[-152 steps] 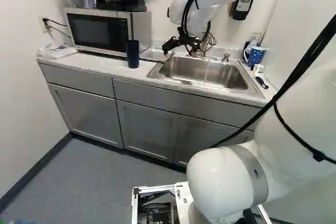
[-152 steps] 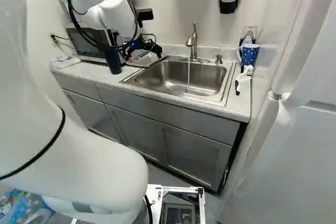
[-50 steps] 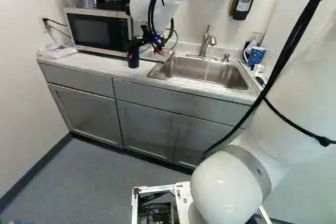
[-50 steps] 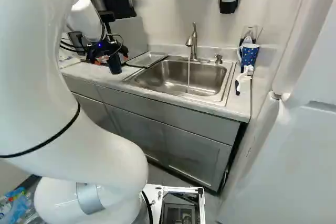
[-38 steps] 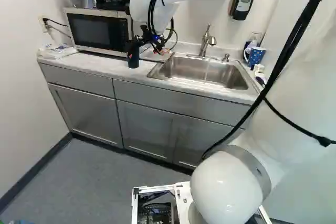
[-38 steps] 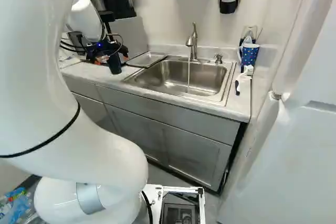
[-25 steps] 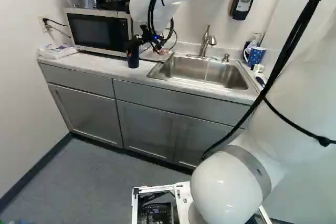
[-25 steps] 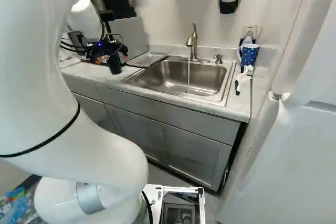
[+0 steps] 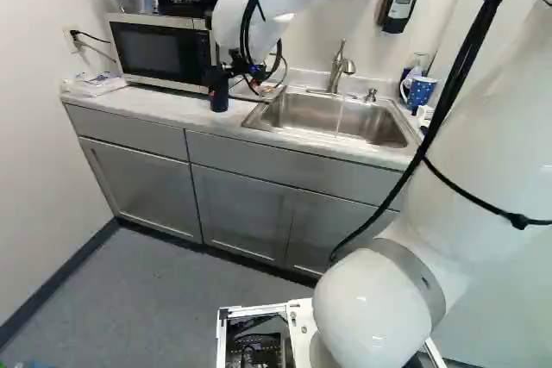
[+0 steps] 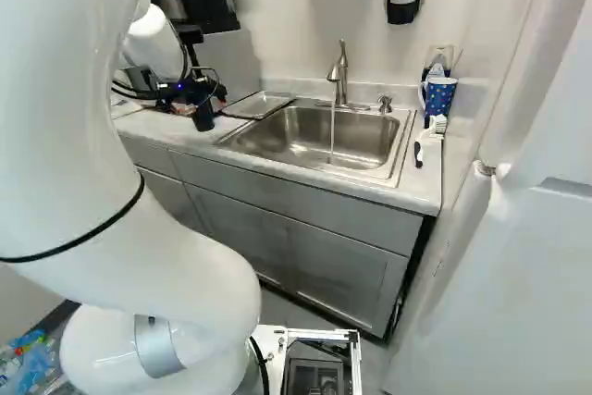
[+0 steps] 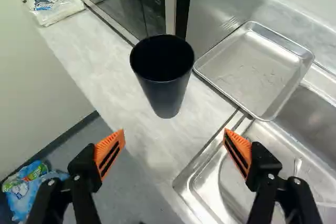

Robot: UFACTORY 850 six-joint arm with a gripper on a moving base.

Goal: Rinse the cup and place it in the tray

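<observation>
Ahead of the claw (image 11: 174, 135) and slightly left is the microwave (image 11: 126, 6). Next comes the dark cup (image 11: 163, 85), upright on the counter (image 11: 142, 135), just ahead of the spread, empty fingers; the exact gap is hard to judge. The tray (image 11: 252, 72) lies ahead and right, beside the sink (image 11: 182, 183), where water (image 10: 332, 131) runs. This looks like pick-up before rinsing: the claw should advance squarely around the cup, then close gently.
</observation>
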